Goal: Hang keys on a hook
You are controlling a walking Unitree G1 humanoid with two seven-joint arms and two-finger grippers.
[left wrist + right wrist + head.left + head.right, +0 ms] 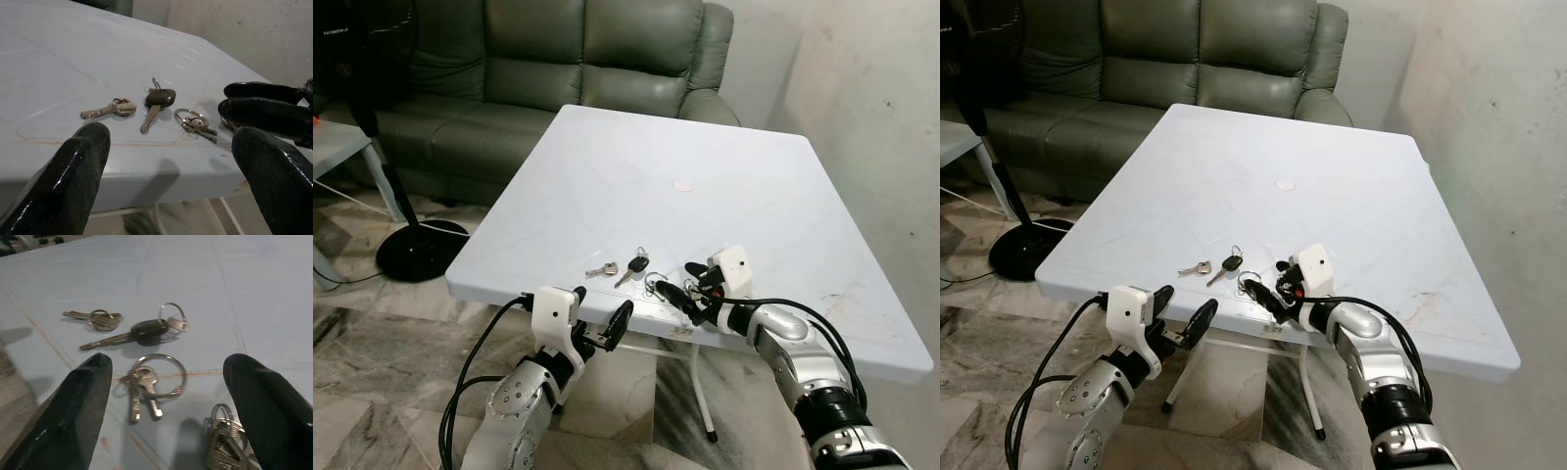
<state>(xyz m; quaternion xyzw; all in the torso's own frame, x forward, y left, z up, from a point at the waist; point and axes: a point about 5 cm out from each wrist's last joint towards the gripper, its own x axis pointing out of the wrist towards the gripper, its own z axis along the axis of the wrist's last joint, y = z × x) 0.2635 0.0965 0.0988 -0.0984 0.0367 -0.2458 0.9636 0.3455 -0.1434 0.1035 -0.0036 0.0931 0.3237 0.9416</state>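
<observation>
A white folding table (pixel 705 147) stands in front of me, its top marked by a small round pale spot (pixel 682 184) near the middle. Behind it sits a green leather sofa (pixel 558 59). To the left, a black fan base (pixel 416 250) rests on the marbled tile floor (pixel 372 333), beside the corner of another white table (pixel 337 142). A stained wall (pixel 871 117) rises on the right.

You're in a home, living rm: green leather sofa (pixel 578 69) behind a white folding table (pixel 724 186), marble-tile floor (pixel 372 323), fan base (pixel 416 250) w/ cord at left, scuffed plaster wall (pixel 871 117) at right.
</observation>
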